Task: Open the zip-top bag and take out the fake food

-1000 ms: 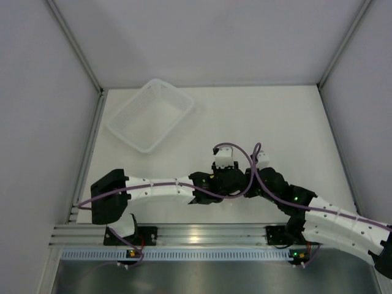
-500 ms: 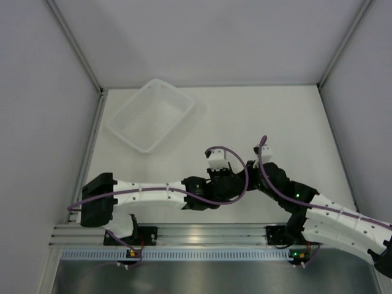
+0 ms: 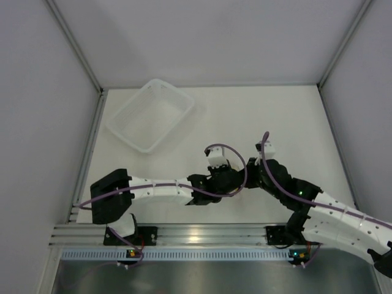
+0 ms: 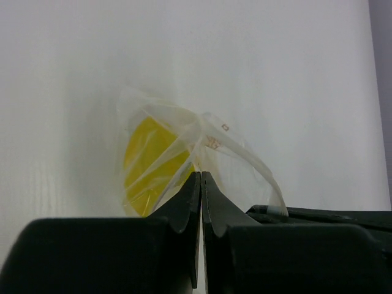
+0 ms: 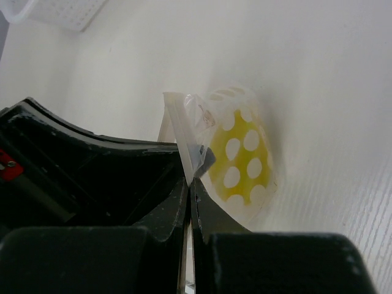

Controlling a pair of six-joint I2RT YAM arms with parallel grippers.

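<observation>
**Both my pincers are nipped on the bag's mouth, with the food just beyond the tips.**

My left pincer (image 4: pixel 201 179) is pressed together on a fold of the zip-top bag (image 4: pixel 184 131) at its very tips. My right pincer (image 5: pixel 191 181) is likewise clamped, on the stiff zip strip at the rim. The two meet almost tip to tip near the front middle of the table (image 3: pixel 275 116), so the bag sits between them and is hidden from above. Seen from my left wrist, the strip runs off rightward toward the other pincer, and the fake food (image 4: pixel 146 153) lies just ahead and to the left, inside the film. From my right wrist it lies ahead and to the right. Whether I hold opposite lips I cannot tell. I judge the opening pull should go straight apart, across the strip's length. The basket tray (image 3: pixel 150 116) stands well apart, at the far left.
</observation>
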